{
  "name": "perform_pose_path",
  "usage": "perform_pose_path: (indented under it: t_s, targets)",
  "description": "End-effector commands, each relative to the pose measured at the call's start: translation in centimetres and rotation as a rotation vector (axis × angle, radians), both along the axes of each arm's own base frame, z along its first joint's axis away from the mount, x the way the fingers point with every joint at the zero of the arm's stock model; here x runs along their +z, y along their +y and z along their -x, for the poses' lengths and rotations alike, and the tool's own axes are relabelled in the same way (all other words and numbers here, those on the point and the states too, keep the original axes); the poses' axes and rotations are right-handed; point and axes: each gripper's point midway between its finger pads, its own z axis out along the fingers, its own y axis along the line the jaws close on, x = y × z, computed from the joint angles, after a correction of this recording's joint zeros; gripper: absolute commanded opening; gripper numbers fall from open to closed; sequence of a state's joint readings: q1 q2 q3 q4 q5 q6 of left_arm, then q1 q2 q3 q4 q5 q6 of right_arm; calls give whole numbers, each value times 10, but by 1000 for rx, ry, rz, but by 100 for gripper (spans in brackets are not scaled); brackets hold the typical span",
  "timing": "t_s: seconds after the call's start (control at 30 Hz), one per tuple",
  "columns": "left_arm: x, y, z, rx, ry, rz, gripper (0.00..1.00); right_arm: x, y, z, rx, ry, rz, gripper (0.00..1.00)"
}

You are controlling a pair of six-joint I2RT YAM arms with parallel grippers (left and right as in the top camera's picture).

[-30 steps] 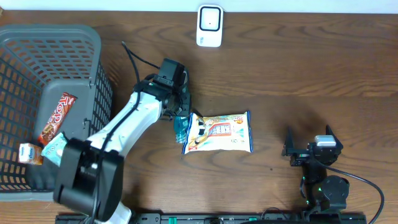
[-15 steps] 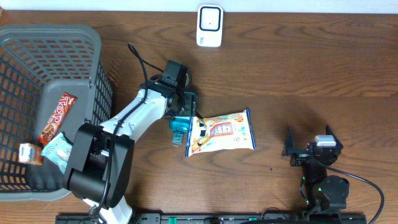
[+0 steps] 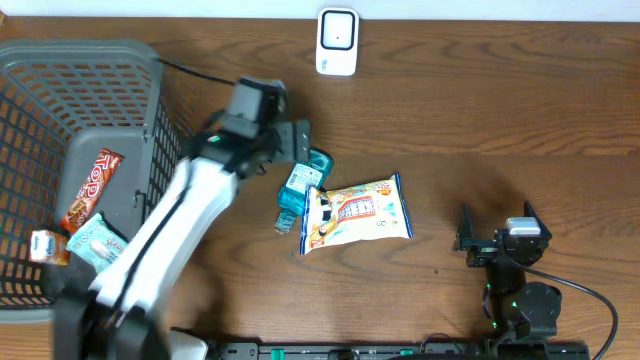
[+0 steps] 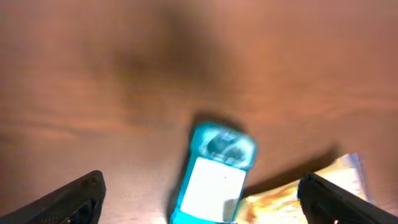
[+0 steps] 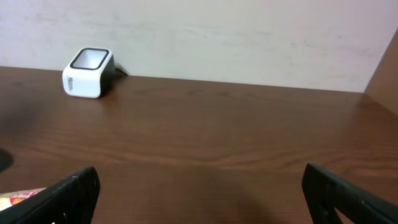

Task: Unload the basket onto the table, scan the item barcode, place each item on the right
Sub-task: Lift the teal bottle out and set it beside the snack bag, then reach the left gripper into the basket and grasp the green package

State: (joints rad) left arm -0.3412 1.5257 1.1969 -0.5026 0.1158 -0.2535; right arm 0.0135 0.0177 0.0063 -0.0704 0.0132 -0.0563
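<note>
Right gripper [image 3: 500,243] sits parked at the near edge, jaws wide, empty, clear of the work. Mid-table, snack bag [image 3: 355,213] lies flat with teal bottle [image 3: 297,190] against its left end, probably set out of basket [image 3: 160,100] for scanning. Left gripper [image 3: 300,150] hovers just beyond the bottle, jaws spread, grasping nothing. Scanner [image 3: 337,42] stands at the far edge, well apart from both.
</note>
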Motion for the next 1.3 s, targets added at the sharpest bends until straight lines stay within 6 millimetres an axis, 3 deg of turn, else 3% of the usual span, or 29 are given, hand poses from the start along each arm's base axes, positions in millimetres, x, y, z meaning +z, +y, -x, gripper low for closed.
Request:
perform_pose_path:
  t_s: [0.0,0.1,0.2,0.3,0.37,0.43,0.53,0.57,0.6,0.7,0.97,1.1,1.27]
  targets:
    - [99,23,0,-9,-271,-1,98,-1,3,0,13,3,8,99]
    - [161,53,13,29,-457,-9,98,-1,3,0,13,3,8,99]
    - [206,107,31,207,-594,-66,98,-1,3,0,13,3,8,99]
    - [222,170,52,451,-630,-156,98,-1,3,0,13,3,8,99]
    - [216,212,69,635,-589,-219,98,-1,2,0,12,3,8,99]
    - [195,251,87,808,-492,-269,98,-1,3,0,13,3,8,99]
    - [156,286,105,956,-320,-304,98,-1,3,0,13,3,8,99]
    - [145,294,108,988,-277,-307,98,-1,3,0,13,3,8,99]
    - [119,310,116,1065,-170,-304,98,-1,3,0,13,3,8,99]
    - [73,328,127,1186,13,-281,98,-1,3,0,13,3,8,99]
    - [-36,334,132,1187,455,-143,98,-1,3,0,13,3,8,99]
    - [-75,333,142,1175,615,-128,98,-1,2,0,12,3,8,99]
    - [-105,333,155,1191,670,-123,98,-1,3,0,13,3,8,99]
